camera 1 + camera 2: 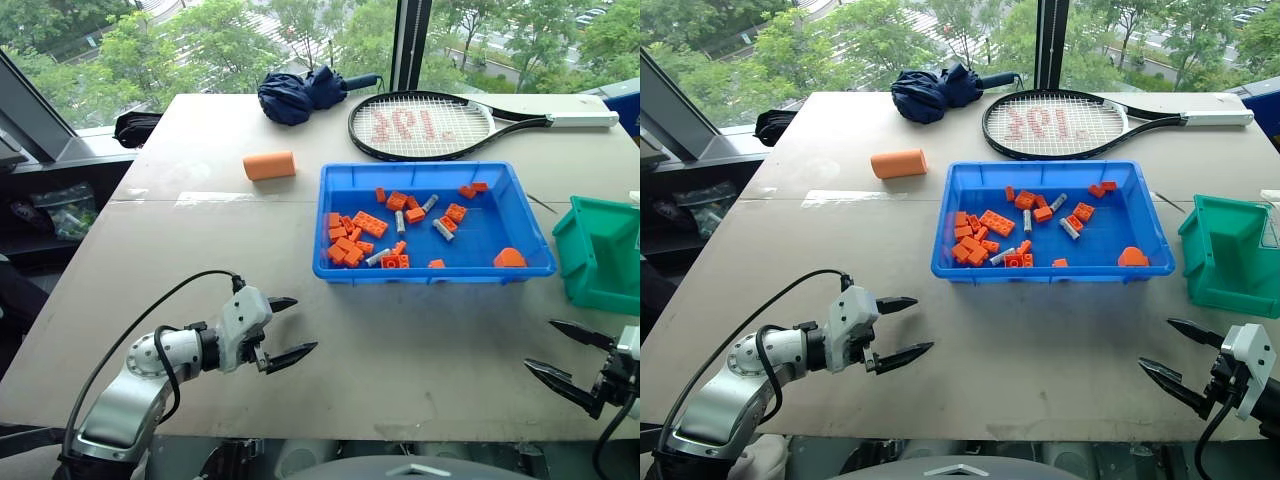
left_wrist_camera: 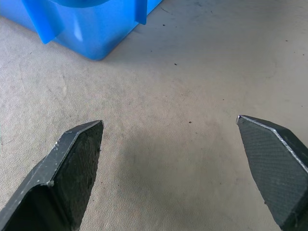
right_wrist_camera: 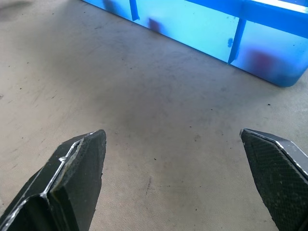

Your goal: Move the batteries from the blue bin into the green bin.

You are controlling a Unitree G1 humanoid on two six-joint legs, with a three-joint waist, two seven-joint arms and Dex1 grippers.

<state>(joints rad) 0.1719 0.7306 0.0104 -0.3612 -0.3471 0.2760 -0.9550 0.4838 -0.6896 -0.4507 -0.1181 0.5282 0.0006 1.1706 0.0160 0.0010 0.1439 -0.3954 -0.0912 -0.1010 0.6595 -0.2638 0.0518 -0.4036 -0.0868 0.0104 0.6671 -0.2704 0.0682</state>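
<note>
The blue bin [image 1: 435,272] sits at the middle of the table, holding several silver batteries [image 1: 400,222] mixed among orange bricks [image 1: 368,224]. At the table's right edge stands the green bin [image 1: 600,255], its inside in view and looking empty. My left gripper [image 1: 306,323] hovers open over bare table, in front of the blue bin's near left corner [image 2: 91,33]. My right gripper [image 1: 539,343] is open too, low at the near right, in front of the green bin, and faces the blue bin's wall [image 3: 207,29]. Neither gripper holds anything.
A tennis racket [image 1: 430,125] and a folded navy umbrella [image 1: 300,92] lie at the far side of the table. An orange cylinder [image 1: 269,165] rests left of the blue bin. Bare tabletop stretches between the grippers and the bins.
</note>
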